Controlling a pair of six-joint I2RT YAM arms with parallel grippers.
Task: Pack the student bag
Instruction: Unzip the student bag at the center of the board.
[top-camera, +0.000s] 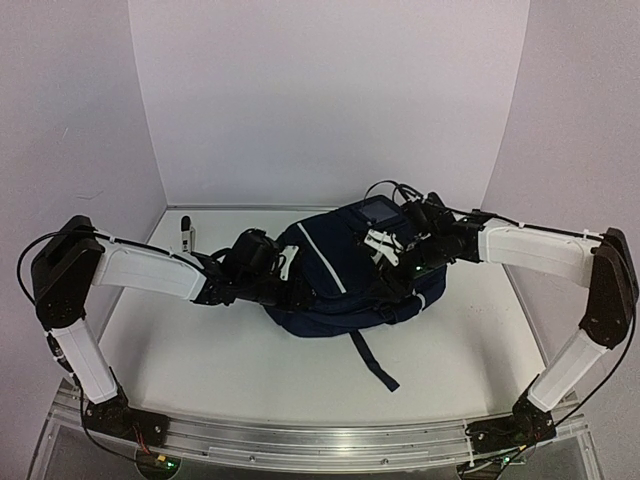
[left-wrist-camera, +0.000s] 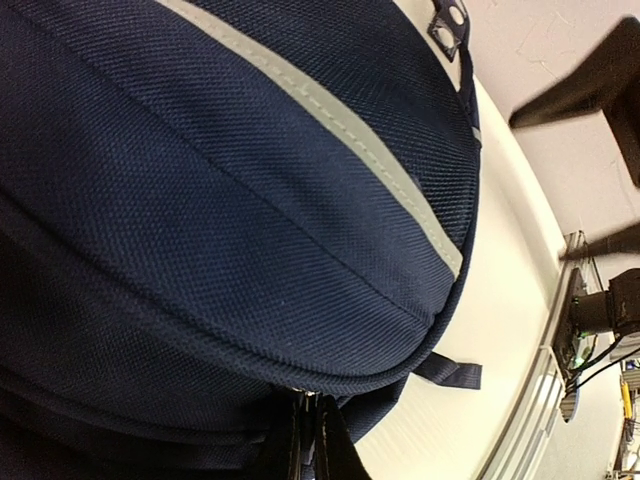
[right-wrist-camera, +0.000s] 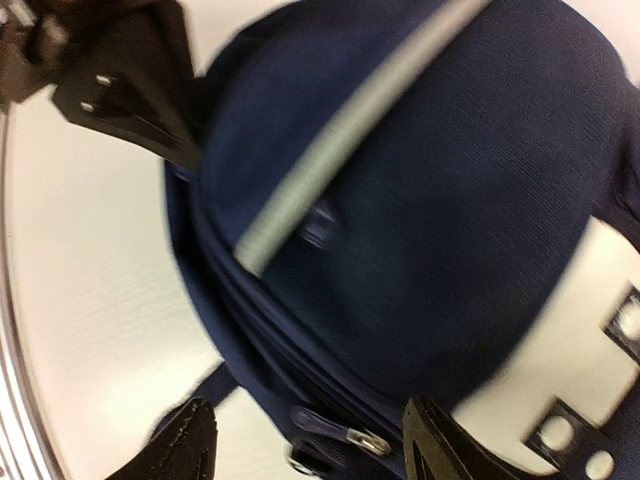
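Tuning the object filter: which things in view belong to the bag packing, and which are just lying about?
Job:
- bag
- left claw, shut at the bag's edge
- right claw, open over the bag

Lying about:
- slim dark-and-white stick, maybe a marker, at back left, apart from the bag

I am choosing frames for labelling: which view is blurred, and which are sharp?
Right wrist view: motion blur smears the student bag and its grey stripe. Left wrist view: sharp, the fabric weave shows. Top view: sharp and evenly lit.
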